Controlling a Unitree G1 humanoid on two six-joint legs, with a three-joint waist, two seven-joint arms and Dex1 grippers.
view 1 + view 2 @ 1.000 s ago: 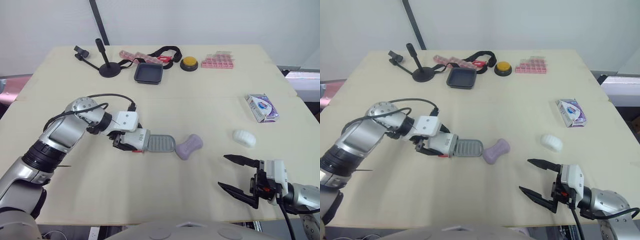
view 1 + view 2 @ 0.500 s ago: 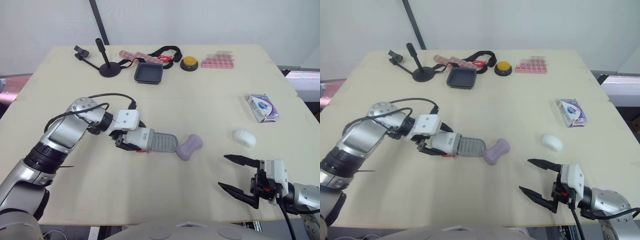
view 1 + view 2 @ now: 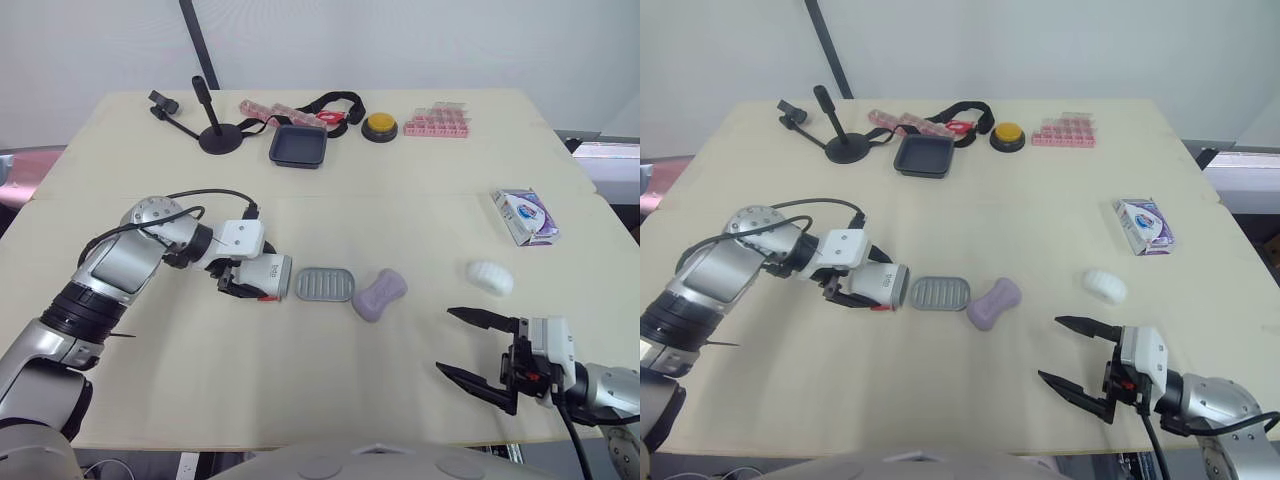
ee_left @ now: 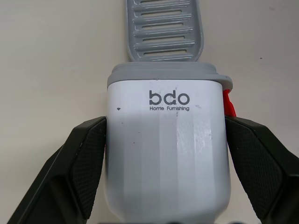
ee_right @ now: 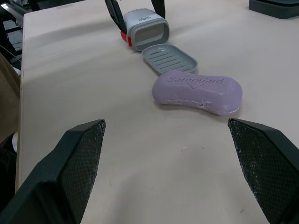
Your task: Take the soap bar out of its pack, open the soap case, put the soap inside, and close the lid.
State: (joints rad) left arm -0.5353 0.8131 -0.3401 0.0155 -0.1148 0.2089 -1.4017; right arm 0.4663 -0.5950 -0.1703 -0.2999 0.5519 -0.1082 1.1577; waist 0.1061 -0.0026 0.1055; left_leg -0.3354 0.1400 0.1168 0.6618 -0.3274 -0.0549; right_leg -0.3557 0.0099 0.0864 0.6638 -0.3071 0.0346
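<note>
My left gripper clamps the white soap case, with its grey tray lying lengthwise just ahead. The purple soap bar sits beside the tray's far end, left of my spread right gripper.

Glossy white plastic on soap case shell, faintly scuffed, with matt grey rim. Glossy grey ribbed plastic for case tray. Smooth, waxy lilac soap bar with embossed lettering. Glossy printed card on soap pack. Pale, matt wood-look table. Black cross-hatched pads on right gripper.
</note>
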